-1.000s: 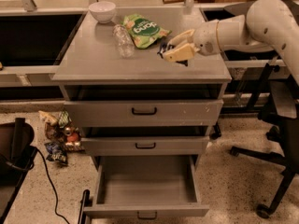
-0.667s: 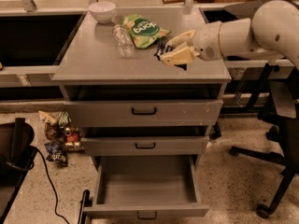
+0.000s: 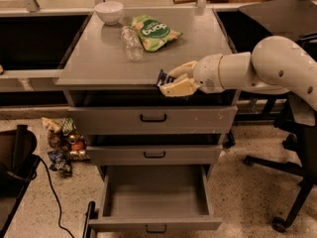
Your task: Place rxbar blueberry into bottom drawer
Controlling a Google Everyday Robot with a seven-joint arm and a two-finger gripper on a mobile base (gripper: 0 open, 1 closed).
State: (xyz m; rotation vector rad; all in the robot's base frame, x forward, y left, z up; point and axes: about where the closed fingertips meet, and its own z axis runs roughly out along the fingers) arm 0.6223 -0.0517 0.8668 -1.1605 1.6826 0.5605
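My gripper (image 3: 169, 81) hangs at the front edge of the cabinet top, in front of the top drawer. It is shut on the rxbar blueberry (image 3: 162, 77), of which only a dark blue end shows between the pale fingers (image 3: 179, 87). The bottom drawer (image 3: 154, 223) is pulled open below, and its grey inside shows nothing in it. The gripper is well above the drawer and roughly over its middle.
On the cabinet top (image 3: 99, 58) stand a white bowl (image 3: 109, 11), a clear plastic bottle (image 3: 132, 42) lying down and a green snack bag (image 3: 153, 32). Two shut drawers (image 3: 153, 119) are above the open one. Snack packets (image 3: 63, 144) lie on the floor at left. An office chair (image 3: 297, 133) stands at right.
The gripper has moved with the bar from over the right part of the cabinet top forward and down to its front edge. The other things have stayed put.
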